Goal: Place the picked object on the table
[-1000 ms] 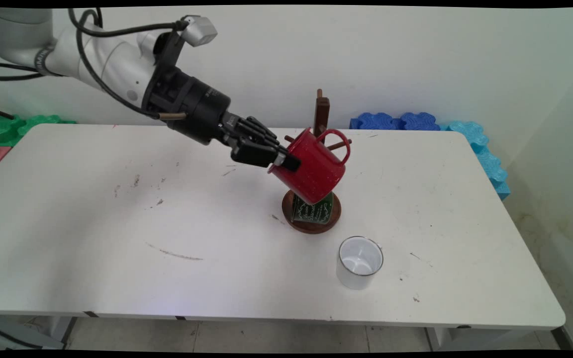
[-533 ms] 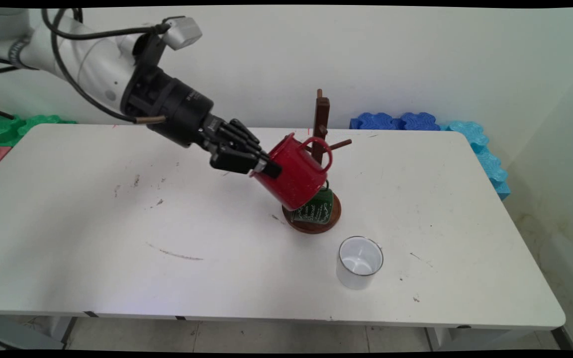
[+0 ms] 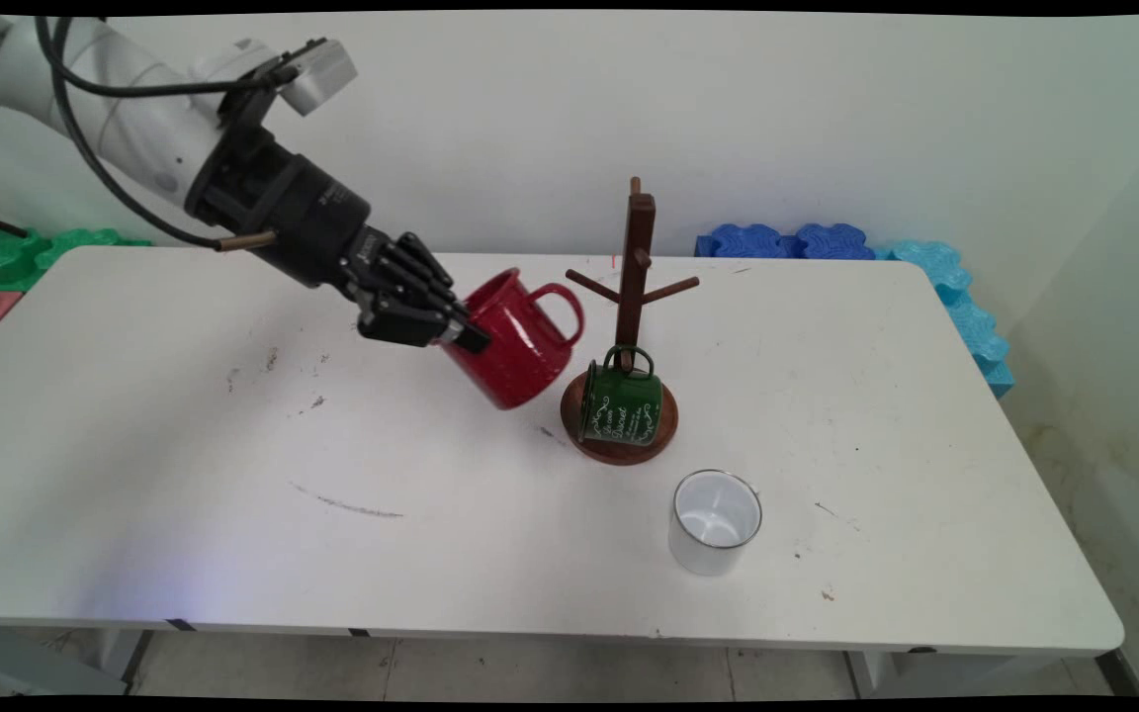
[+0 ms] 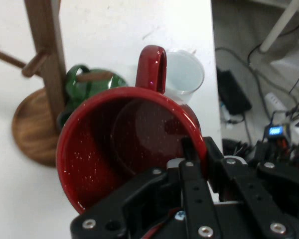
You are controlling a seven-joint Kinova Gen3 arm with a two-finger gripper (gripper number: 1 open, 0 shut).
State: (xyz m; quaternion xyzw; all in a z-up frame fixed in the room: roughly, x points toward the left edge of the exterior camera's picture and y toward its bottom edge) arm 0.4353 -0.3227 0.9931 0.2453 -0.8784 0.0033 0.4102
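Setting: white table (image 3: 184, 534) against a pale wall, foam blocks (image 3: 787, 240) along its far edge.
Gripper (image 3: 466, 334): jaws clamped on the rim of the red enamel mug (image 3: 515, 341), one finger inside, one outside.
Mug: held tilted above the table's middle, handle toward the wooden mug tree (image 3: 632, 316), just beside it.
Mug tree: green mug (image 3: 619, 407) hangs on a low peg.
Near edge: white cup (image 3: 715, 521) stands upright.

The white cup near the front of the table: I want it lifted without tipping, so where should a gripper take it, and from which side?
Grip the white cup by its rim wall, coming from above: it stands upright, mouth open, no handle showing, apart from the mug tree.
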